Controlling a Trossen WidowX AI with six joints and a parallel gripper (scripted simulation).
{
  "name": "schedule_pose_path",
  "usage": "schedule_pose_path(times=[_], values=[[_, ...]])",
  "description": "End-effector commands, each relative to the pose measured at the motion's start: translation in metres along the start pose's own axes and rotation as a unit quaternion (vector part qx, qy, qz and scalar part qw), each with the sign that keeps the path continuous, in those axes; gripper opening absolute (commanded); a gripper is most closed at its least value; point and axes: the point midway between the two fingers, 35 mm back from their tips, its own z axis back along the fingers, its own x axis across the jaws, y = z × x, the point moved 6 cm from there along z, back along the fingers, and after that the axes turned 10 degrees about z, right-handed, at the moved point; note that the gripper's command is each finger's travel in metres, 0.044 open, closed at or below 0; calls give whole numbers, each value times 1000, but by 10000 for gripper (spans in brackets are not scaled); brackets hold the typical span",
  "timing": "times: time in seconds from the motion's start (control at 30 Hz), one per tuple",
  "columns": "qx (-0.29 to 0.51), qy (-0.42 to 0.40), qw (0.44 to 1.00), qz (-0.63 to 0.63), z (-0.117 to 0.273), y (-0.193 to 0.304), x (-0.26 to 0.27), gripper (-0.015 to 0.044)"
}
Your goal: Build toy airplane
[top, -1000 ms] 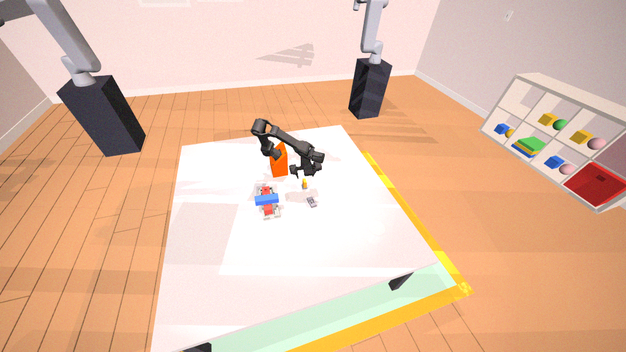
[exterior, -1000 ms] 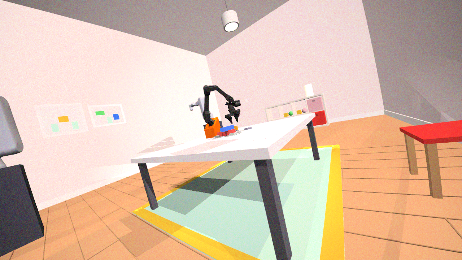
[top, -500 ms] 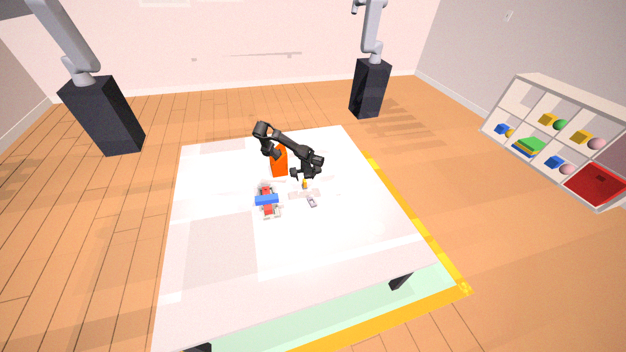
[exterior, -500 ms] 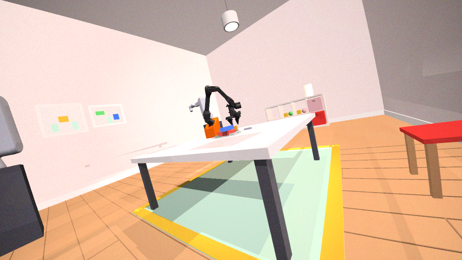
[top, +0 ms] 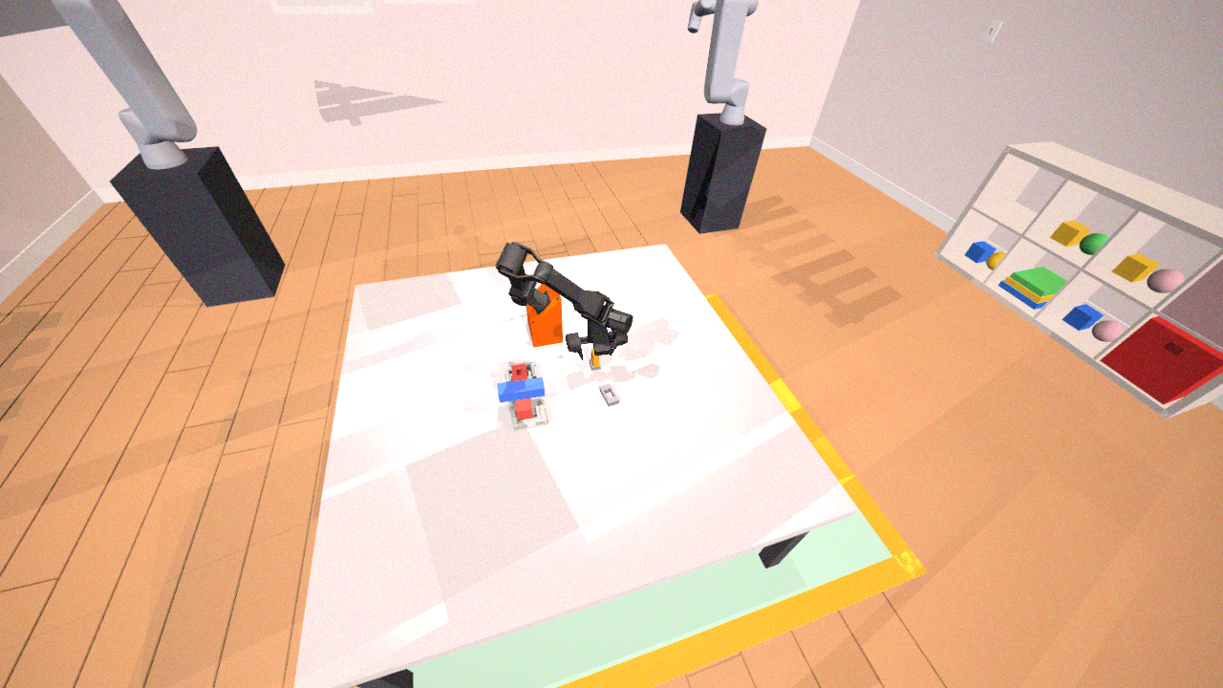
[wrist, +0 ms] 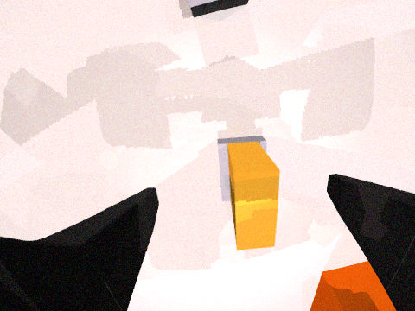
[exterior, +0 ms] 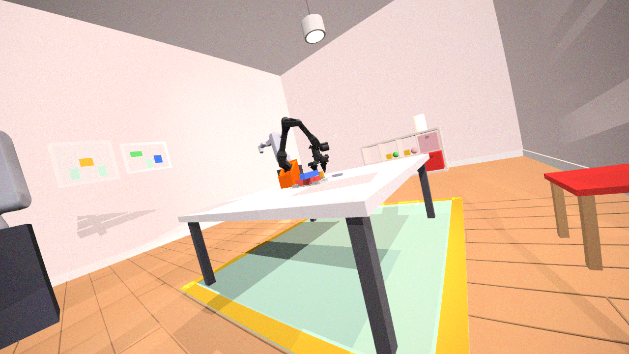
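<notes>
The red fuselage (top: pixel 523 409) (exterior: pixel 302 182) lies in the pale cradle (top: pixel 537 420) and looks flat. The blue wing (top: pixel 521 390) (exterior: pixel 309 174) lies across its top; its tab is hidden. A dark socket shows in the fuselage's far end in the top view, with no fin in it. The yellow tail fin (top: pixel 595 360) (exterior: pixel 321 174) (wrist: pixel 256 216) stands upright in a small grey holder (wrist: pixel 224 173), right of the cradle in the top view. My gripper (top: pixel 595 349) (exterior: pixel 320 169) (wrist: pixel 245 190) is open above the fin, its fingers on either side in the wrist view, holding nothing.
A second grey holder (top: pixel 609 394) (exterior: pixel 337 175) (wrist: pixel 220 7) with a rectangular opening lies on the white table (top: pixel 479 530) (exterior: pixel 281 209), nearer the top camera than the fin. An orange block (top: pixel 546 327) (exterior: pixel 287 179) (wrist: pixel 350 291) stands by the arm's base, behind the cradle.
</notes>
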Motion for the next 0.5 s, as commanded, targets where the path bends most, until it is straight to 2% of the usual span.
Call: schedule_pose_path(times=[0.0,0.33,0.47], values=[[2,5,1000,5,-9,2,-1,440],[3,6,1000,5,-22,4,-2,440],[3,6,1000,5,-22,4,-2,335]])
